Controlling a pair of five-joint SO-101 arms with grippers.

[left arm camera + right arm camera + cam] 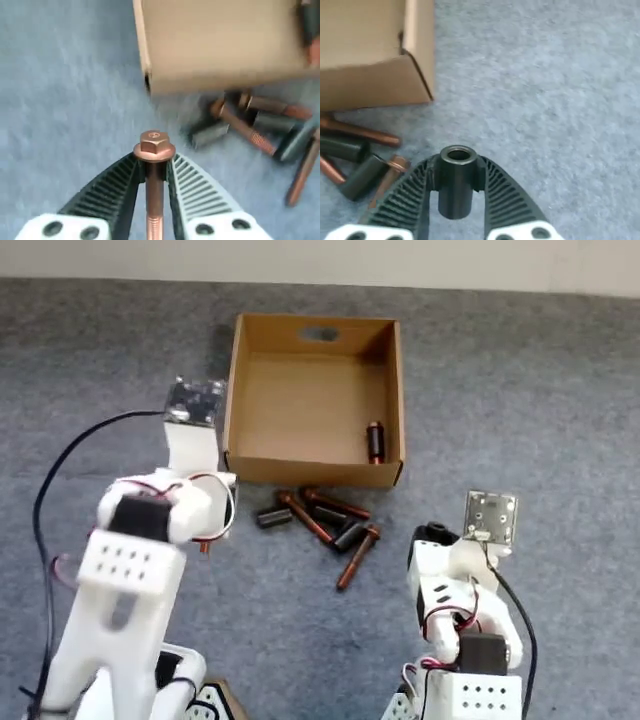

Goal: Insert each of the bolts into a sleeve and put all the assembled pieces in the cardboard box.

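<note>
Pinching a copper-coloured hex-head bolt (pixel 154 187) lengthwise, head outward, the left gripper (pixel 155 160) sits well apart from the right gripper (pixel 457 161) (clamped on a dark cylindrical sleeve (pixel 455 185), bore outward). Their axes seem parallel, not facing.

Place: a robotics lab or test bench.
Machines: white plastic left arm (pixel 130 570) and right arm (pixel 465 640), side by side, with exposed red and black wiring.
Surface: counter (pixel 560 390) covered in plain grey-blue carpet-like cloth.
Props: loose copper-coloured bolts (pixel 357 557) and dark sleeves (pixel 273 517) beside a plain cardboard box (pixel 310 472).
Backdrop: bare pale wall (pixel 500 258) behind the counter.
</note>
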